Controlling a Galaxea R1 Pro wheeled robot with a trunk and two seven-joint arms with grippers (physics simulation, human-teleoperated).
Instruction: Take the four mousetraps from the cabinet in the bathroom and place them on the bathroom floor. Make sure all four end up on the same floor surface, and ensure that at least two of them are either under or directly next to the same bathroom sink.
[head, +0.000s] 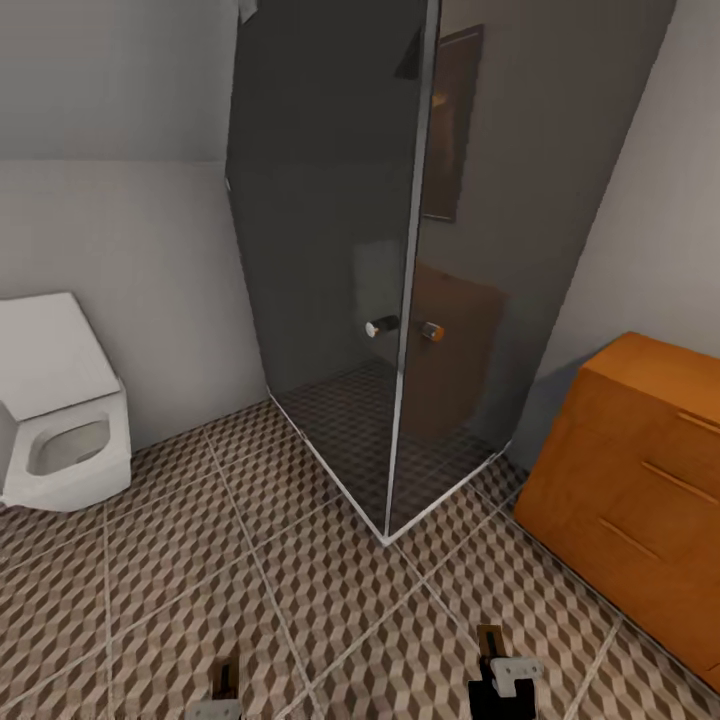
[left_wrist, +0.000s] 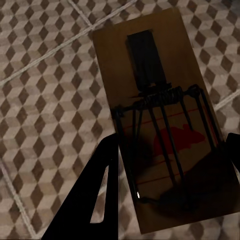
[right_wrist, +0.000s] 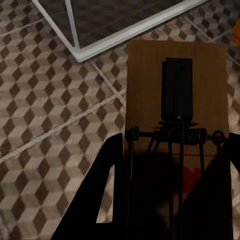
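We hold one mousetrap (left_wrist: 160, 125) in each hand, left hand (left_wrist: 170, 200) and right hand (right_wrist: 172, 200), above the bathroom floor (head: 200, 560) near the shower (head: 400, 300); none placed yet.

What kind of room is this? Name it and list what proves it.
A bathroom, almost certainly. The head view shows a white toilet with its lid up against the wall, a glass shower enclosure with metal door knobs in the corner, and cube-patterned floor tiles. An orange wooden cabinet stands at the right.

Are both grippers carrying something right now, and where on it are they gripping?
Yes. The left gripper holds a mousetrap by its near end, spring side facing the camera. The right gripper holds another mousetrap the same way.
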